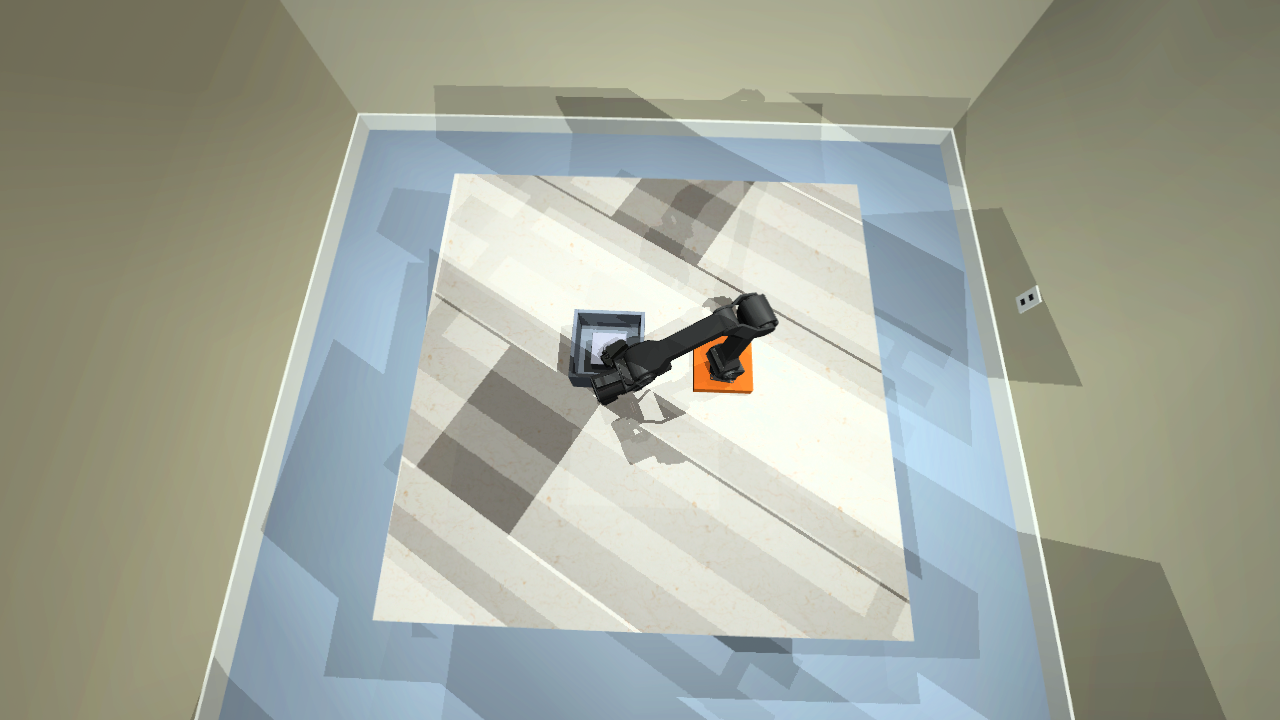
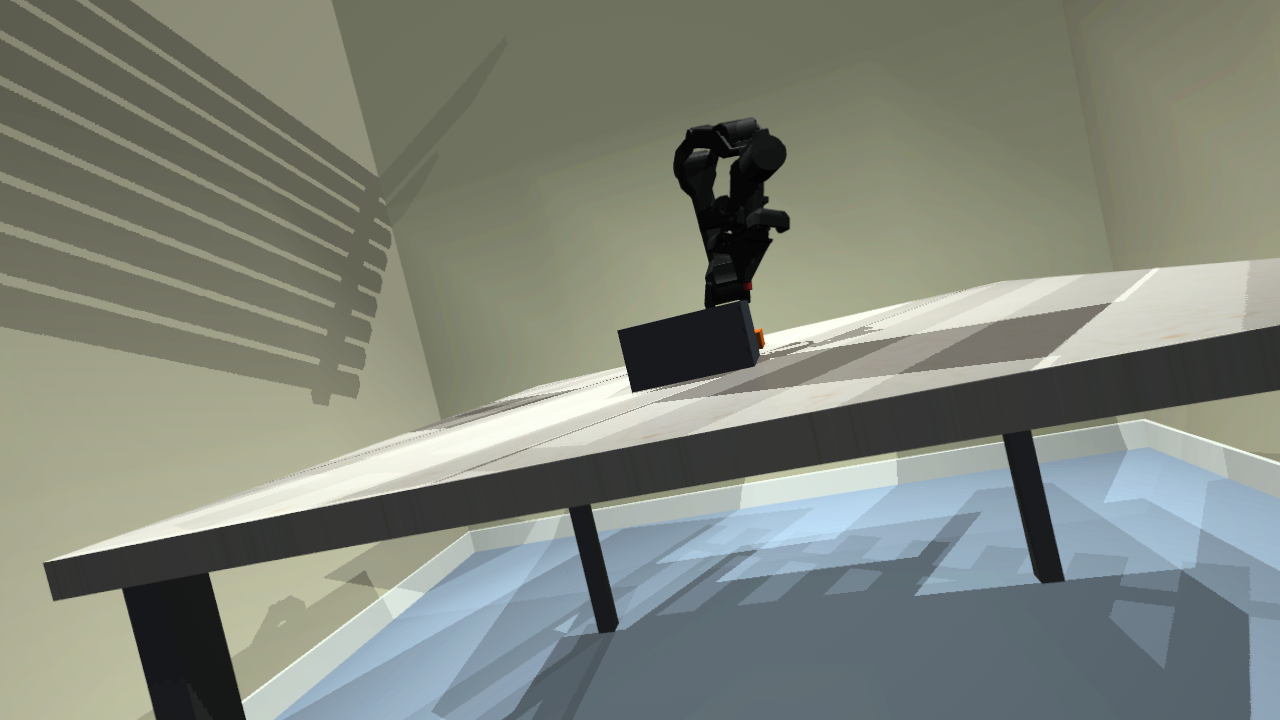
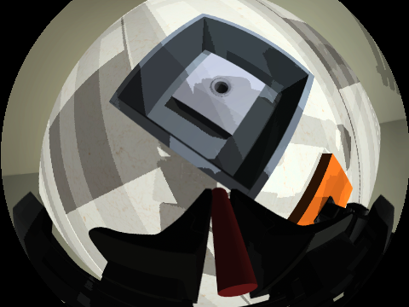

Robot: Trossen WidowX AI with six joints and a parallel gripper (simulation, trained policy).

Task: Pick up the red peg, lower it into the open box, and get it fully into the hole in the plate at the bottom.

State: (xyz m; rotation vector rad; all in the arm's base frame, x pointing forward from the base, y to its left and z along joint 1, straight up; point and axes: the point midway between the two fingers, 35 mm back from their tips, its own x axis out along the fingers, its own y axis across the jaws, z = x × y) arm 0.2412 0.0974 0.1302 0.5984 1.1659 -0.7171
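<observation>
The open box (image 1: 577,349) (image 2: 689,347) (image 3: 239,40) stands on the table (image 1: 760,537) (image 2: 805,447) (image 3: 141,179). In its bottom lies the pale plate (image 1: 601,343) (image 3: 204,77), and the round hole (image 3: 221,87) in this plate shows dark, with the peg outside of it. Near one corner of the box is the gripper (image 1: 619,368) (image 2: 750,281) (image 3: 220,194), its fingers pressed on the red peg (image 2: 748,286) (image 3: 232,247) from two sides. The peg is up from the table, close to the box corner; I cannot tell if its lower end is over the rim. More away from the box, at one side, is the orange base (image 1: 701,385) (image 2: 759,338) (image 3: 336,183), and the black arm (image 1: 693,337) (image 2: 698,170) reaches from it to the box. Well apart from the box, on the wall, is a white socket (image 1: 1027,299).
</observation>
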